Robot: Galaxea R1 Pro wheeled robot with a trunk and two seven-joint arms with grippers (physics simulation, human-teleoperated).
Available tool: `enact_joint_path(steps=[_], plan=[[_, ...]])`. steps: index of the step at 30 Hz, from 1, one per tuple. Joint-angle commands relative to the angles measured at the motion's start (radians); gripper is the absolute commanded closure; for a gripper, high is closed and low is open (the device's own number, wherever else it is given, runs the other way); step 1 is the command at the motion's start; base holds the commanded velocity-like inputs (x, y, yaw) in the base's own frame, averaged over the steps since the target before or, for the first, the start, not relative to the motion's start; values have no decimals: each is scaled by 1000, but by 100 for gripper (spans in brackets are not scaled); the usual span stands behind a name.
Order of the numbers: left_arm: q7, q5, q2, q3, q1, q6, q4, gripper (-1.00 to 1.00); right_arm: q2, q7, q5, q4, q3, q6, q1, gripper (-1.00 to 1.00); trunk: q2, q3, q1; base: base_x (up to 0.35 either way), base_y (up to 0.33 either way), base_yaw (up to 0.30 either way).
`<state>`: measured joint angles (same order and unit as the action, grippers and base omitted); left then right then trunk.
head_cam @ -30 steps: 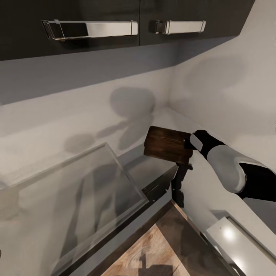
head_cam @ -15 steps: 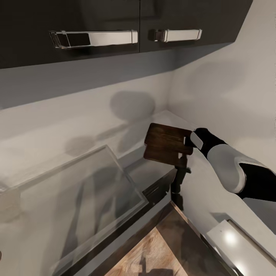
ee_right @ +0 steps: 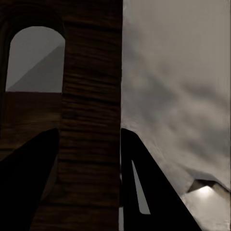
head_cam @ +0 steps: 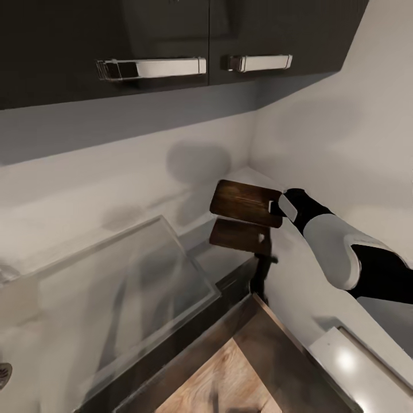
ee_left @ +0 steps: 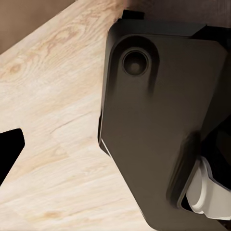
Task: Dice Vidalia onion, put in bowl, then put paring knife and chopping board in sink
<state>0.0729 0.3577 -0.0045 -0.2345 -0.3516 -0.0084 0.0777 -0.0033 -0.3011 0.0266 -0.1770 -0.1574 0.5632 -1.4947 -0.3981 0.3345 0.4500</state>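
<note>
Overhead dark cabinets, glossy grey countertop, right gripper seemingly clamping chopping board

Dark matte upper cabinets run across the top of the head view, each door bearing a long chrome bar handle. Below them a pale grey wall meets a second grey wall in a corner, both crossed by soft shadows. A glossy grey worktop with a reflective sheen wraps the corner. Pale wood plank floor shows beneath its edge, and again in the left wrist view
</note>
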Motion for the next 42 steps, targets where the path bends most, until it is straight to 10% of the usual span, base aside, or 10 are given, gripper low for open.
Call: enact_joint_path(steps=[1, 42], plan=[[1, 7, 0, -8, -1, -1, 2, -100, 3, -2, 10, -2, -11, 4, -1, 100, -2, 0, 0, -316, 0, 0], [-1, 7, 2, -6, -1, -2, 1, -100, 76, -4, 15, -1, -7, 1, -1, 100, -2, -65, 0, -305, 120, 18]])
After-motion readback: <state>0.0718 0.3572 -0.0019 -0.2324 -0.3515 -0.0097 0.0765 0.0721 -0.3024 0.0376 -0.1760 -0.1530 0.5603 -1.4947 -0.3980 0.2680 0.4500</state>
